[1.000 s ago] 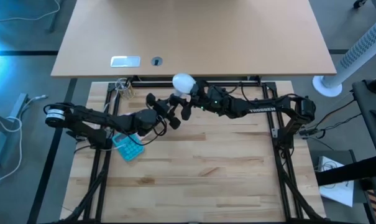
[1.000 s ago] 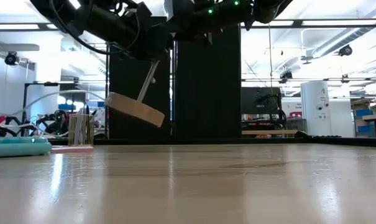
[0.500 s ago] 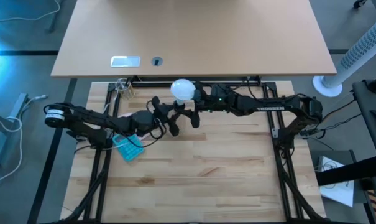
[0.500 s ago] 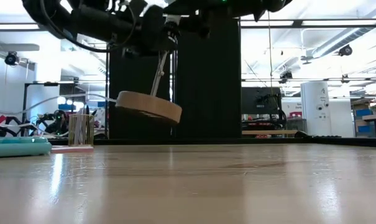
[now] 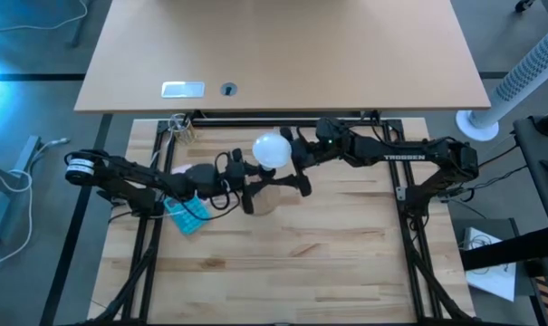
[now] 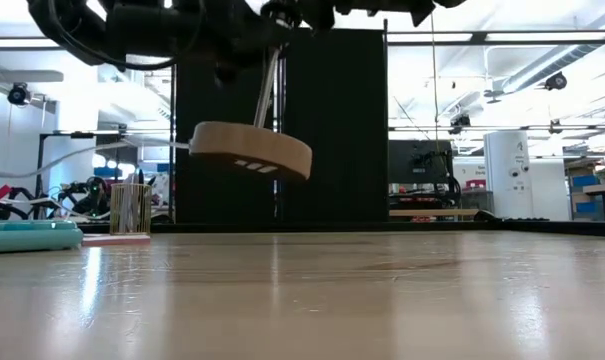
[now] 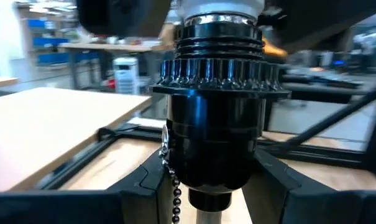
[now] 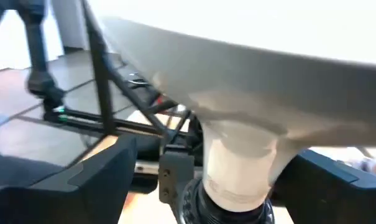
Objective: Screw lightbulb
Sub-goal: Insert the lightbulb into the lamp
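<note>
On the desk (image 5: 292, 263), well left of the bulb (image 5: 273, 149), lies a teal tray (image 5: 187, 214), and a small holder of sticks (image 5: 180, 129) stands at the far left corner, seen in the low view as a slatted cup (image 6: 129, 207) beside the tray's edge (image 6: 27, 235). The left arm reaches in from the left toward the bulb, and its jaws (image 5: 242, 172) are clenched on the black socket (image 7: 214, 130), one finger (image 7: 144, 186) pressed on each side of the ribbed barrel in the left wrist view. A bead chain (image 7: 173, 193) hangs from the socket's side. Under the bulb, a wooden disc (image 6: 250, 152) on a thin stem is held up off the desk, tilted slightly, with its far-right edge lower in the low view; from above only part of it (image 5: 266, 197) shows below the jaws. The bulb sits directly over the socket, globe uppermost, its pale neck (image 8: 237, 168) meeting the socket's mouth (image 8: 200, 202) in the right wrist view; how far it is threaded in cannot be told. The right arm comes in from the right of the bulb, and its jaws (image 5: 292, 156) grasp the globe, a dark finger (image 8: 94, 174) lying on either side of it. Behind the bulb stands a second, larger tan table (image 5: 283, 54).
</note>
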Controlling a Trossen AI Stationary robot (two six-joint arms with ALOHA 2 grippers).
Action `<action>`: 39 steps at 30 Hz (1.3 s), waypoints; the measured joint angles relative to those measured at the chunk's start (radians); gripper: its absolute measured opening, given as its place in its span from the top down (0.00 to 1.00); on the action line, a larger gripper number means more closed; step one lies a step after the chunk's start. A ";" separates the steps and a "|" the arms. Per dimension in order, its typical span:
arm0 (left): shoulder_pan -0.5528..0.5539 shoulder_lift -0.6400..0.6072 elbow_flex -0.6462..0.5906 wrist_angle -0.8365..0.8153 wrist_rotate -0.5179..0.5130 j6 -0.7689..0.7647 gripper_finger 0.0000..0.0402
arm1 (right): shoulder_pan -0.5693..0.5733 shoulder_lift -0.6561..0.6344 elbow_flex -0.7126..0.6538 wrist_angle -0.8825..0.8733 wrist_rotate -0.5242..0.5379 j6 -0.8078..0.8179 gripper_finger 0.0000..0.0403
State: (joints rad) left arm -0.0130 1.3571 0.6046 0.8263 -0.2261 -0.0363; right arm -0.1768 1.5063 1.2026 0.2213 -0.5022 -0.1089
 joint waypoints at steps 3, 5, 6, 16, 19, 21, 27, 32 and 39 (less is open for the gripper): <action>-0.010 0.000 -0.001 0.026 0.065 0.000 0.67 | 0.000 0.000 0.000 0.002 -0.059 -0.007 0.16; -0.015 0.000 -0.002 0.044 0.110 -0.001 0.67 | 0.000 0.000 0.000 0.016 -0.125 -0.007 0.16; -0.019 0.004 -0.002 0.054 0.125 -0.001 0.67 | 0.000 0.000 0.000 0.026 -0.159 -0.006 0.16; -0.049 0.098 0.037 0.143 0.140 -0.002 0.67 | 0.000 0.000 0.001 0.149 -0.240 0.014 0.16; -0.054 0.123 0.041 0.163 0.146 -0.003 0.67 | 0.000 0.000 0.001 0.153 -0.241 0.020 0.17; -0.055 0.130 0.041 0.177 0.164 -0.004 0.67 | 0.000 0.000 0.001 0.151 -0.260 0.022 0.20; -0.056 0.121 0.036 0.200 0.169 -0.005 0.66 | 0.000 0.000 0.001 0.151 -0.314 0.027 0.31; -0.056 0.121 0.036 0.201 0.176 -0.007 0.66 | 0.000 0.000 0.001 0.151 -0.314 0.020 0.39; -0.056 0.121 0.035 0.202 0.179 -0.012 0.66 | -0.001 0.001 0.001 0.147 -0.309 0.021 0.54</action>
State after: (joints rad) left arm -0.0689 1.4780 0.6393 1.0282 -0.0469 -0.0479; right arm -0.1776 1.5070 1.2037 0.3686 -0.8108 -0.0879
